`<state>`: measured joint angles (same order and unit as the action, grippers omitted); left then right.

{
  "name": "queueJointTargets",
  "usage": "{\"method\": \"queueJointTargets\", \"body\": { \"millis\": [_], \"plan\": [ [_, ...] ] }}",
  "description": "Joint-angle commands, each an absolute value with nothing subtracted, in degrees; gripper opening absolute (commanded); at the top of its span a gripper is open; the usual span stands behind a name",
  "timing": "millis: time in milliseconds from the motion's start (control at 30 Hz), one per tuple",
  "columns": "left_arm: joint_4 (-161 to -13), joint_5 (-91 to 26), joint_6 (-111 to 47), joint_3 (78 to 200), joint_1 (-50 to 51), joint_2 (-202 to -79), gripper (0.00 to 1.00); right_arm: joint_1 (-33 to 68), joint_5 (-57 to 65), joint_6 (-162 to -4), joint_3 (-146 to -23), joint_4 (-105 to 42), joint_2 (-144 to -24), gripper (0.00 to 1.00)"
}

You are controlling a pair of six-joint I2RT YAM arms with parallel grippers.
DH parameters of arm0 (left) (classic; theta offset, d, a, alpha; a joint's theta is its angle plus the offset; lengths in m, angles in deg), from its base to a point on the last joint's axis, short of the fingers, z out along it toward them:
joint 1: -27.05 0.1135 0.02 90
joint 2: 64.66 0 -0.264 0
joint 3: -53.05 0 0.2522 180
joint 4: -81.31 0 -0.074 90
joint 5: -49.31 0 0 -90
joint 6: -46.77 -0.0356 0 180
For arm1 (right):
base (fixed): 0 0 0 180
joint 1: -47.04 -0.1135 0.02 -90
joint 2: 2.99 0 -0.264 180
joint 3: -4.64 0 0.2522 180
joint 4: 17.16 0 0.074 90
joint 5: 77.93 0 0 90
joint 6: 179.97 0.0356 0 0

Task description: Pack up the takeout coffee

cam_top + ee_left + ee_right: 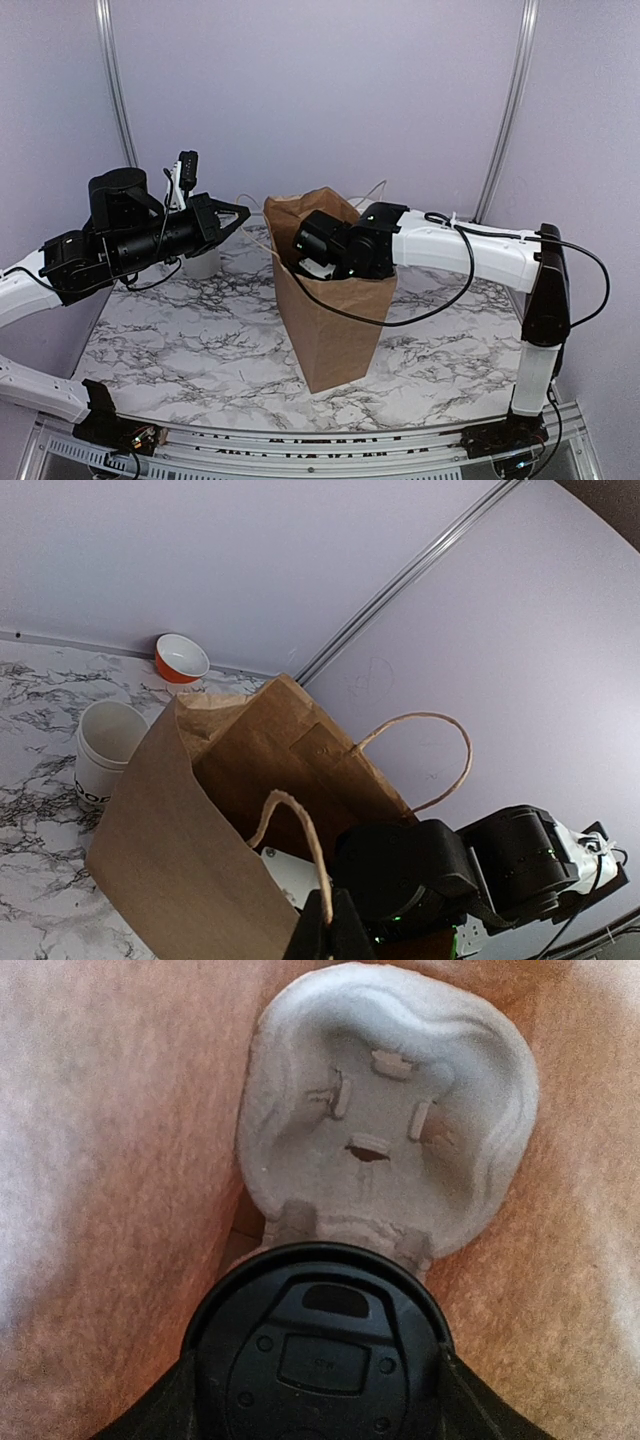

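A brown paper bag (335, 330) stands open in the middle of the table. My right gripper (303, 252) reaches down into it. In the right wrist view my right gripper (320, 1405) is opening around the takeout coffee; only its black round lid (320, 1345) shows, with a finger on each side. Below it a grey pulp cup carrier (390, 1110) lies at the bottom of the bag. My left gripper (236, 215) is at the bag's left rim. In the left wrist view it (332, 920) is shut on the bag's near twine handle (300, 830).
A lidless white paper cup (105, 750) stands left of the bag, also visible in the top view (200, 262). A small orange bowl (181, 658) sits by the back wall. The bag's far handle (430, 755) sticks up freely.
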<state>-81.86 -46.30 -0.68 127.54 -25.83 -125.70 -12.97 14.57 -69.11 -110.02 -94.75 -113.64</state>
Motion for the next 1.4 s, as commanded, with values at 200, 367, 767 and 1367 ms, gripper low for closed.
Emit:
{"method": "queueJointTargets", "body": {
  "millis": [200,367,767,1367],
  "plan": [
    [-82.63,-45.99,-1.74,128.69,-25.95,-125.96,0.0,-13.55,16.7,-69.02,-115.39,-100.97,-114.31,0.77],
    [-82.82,-45.91,-1.74,128.86,-25.95,-126.0,0.0,-13.6,16.95,-69.09,-116.07,-101.41,-113.78,0.83],
    [-83.0,-45.64,-1.74,129.04,-25.99,-125.98,0.0,-13.61,18.26,-69.23,-119.07,-102.75,-113.47,1.0],
    [-83.75,-40.75,-2.34,131.6,-26.24,-128.46,0.0,-13.59,20.52,-69.38,-123.7,-102.33,-113.71,1.0]
  ]
}}
